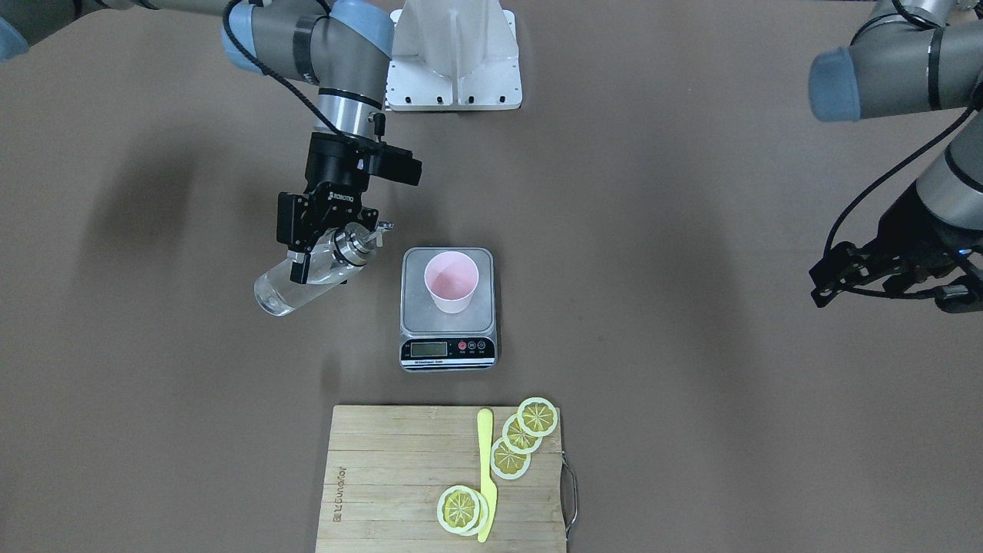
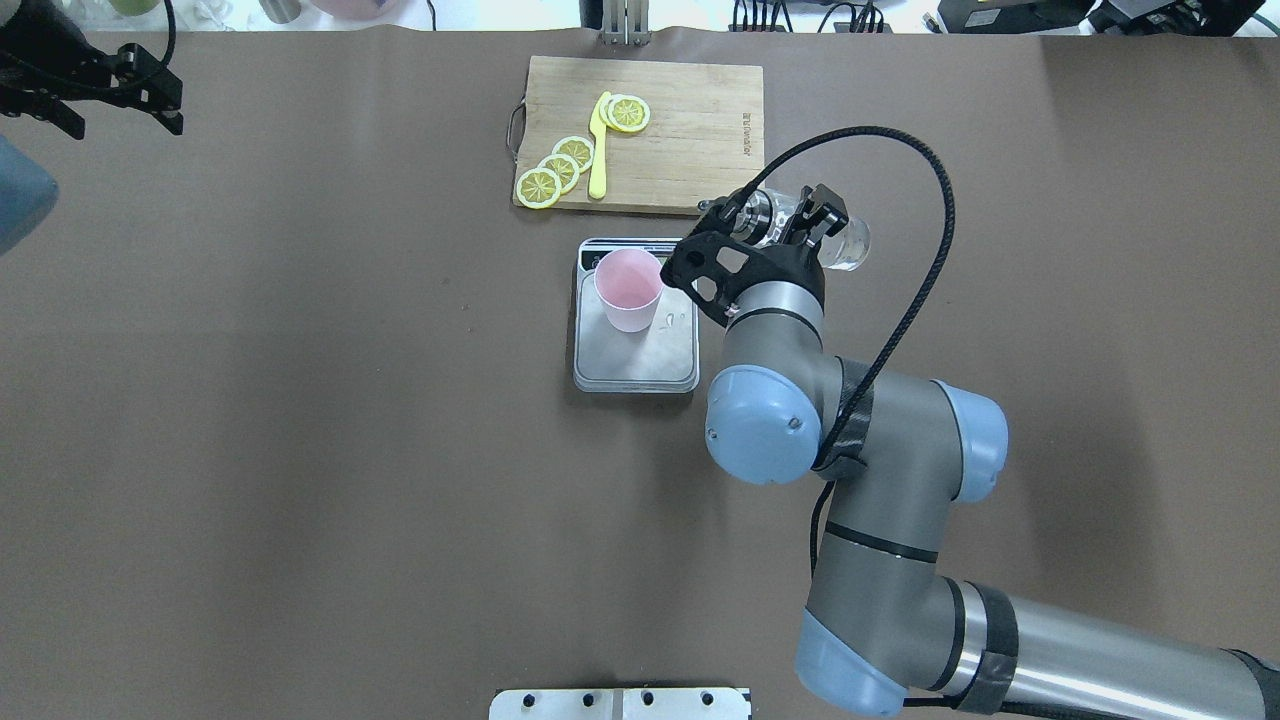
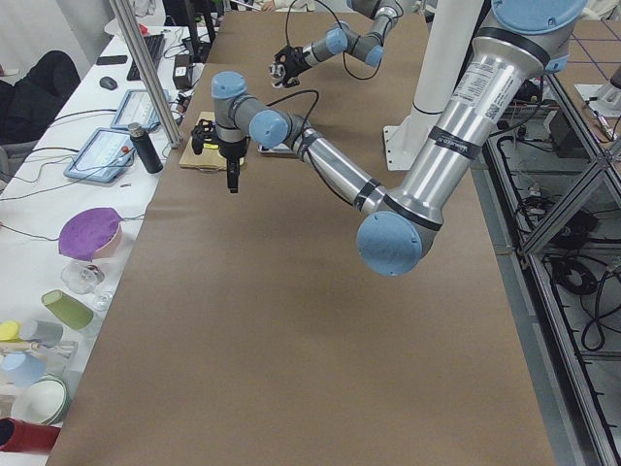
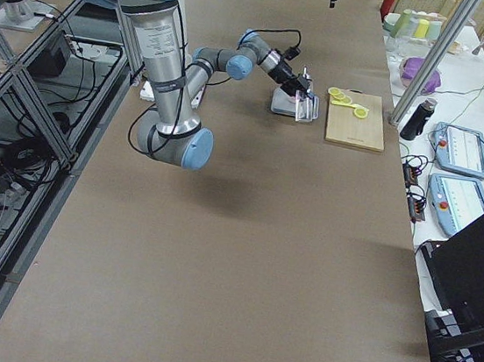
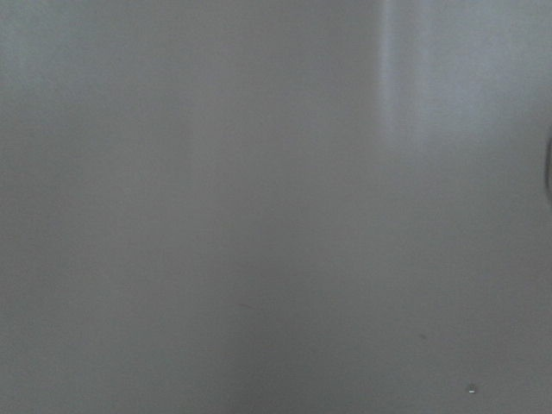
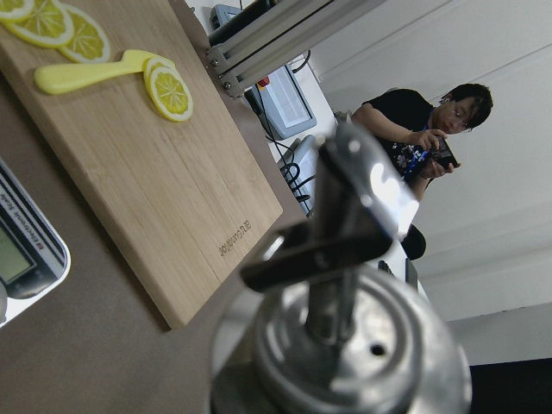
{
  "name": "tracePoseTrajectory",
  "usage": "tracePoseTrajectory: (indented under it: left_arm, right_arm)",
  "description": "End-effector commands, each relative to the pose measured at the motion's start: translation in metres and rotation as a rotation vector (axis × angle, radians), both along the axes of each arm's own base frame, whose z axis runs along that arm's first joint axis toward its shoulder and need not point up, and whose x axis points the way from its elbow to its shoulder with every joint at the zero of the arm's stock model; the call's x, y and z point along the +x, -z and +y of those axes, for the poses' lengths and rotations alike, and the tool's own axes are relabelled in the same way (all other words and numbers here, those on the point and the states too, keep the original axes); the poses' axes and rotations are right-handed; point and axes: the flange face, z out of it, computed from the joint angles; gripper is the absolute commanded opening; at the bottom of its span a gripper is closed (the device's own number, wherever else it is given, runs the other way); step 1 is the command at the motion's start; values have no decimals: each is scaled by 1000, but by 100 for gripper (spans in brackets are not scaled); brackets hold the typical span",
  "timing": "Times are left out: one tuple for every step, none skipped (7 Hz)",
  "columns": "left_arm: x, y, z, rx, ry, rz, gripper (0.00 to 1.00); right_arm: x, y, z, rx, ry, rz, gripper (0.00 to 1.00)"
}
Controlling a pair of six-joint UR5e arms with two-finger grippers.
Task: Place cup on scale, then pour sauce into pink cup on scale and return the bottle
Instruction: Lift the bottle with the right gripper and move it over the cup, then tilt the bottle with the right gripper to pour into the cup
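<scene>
Nearest your lens, the bottle (image 6: 332, 362) was pinched in your right gripper (image 1: 326, 257), tilted beside the scale (image 1: 448, 349), spout short of the cup (image 1: 451, 283) standing on its platform. By my judgement, pouring and returning were left. Your left gripper (image 1: 841, 269) hung spread, well apart.

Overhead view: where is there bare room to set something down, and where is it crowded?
Bare table lies left of the scale, out to the left gripper, and between scale and robot base. The cutting board's right half is bare. Crowded: right of the scale, where the right gripper holds the bottle, and the narrow strip between scale and board.
</scene>
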Motion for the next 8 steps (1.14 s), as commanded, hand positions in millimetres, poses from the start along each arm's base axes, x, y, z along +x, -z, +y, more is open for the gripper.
tracePoseTrajectory:
  left_arm:
    - [-6,-16,-1,-10,-6,-13,98]
    - [-5,-24,-3,-20,-12,-20,98]
    - [-5,-30,-4,-28,-15,-25,98]
    - [-4,-35,-6,-32,-15,-27,98]
    - [-3,-41,-9,-27,-15,-24,98]
    - [-1,-50,-14,-26,-16,-23,98]
    - [0,-58,-17,-24,-15,-21,98]
    - [1,-64,-18,-31,-16,-25,98]
  right_arm:
    - [-46,3,6,90,-47,219,0]
    - [-45,2,8,149,-49,383,0]
    - [-47,6,13,217,-67,465,0]
    - [-48,3,12,248,-82,515,0]
    - [-47,1,11,279,-89,584,0]
    - [-49,-3,9,303,-107,618,0]
    - [-56,-14,5,323,-122,663,0]
    - [-59,-20,2,329,-129,684,0]
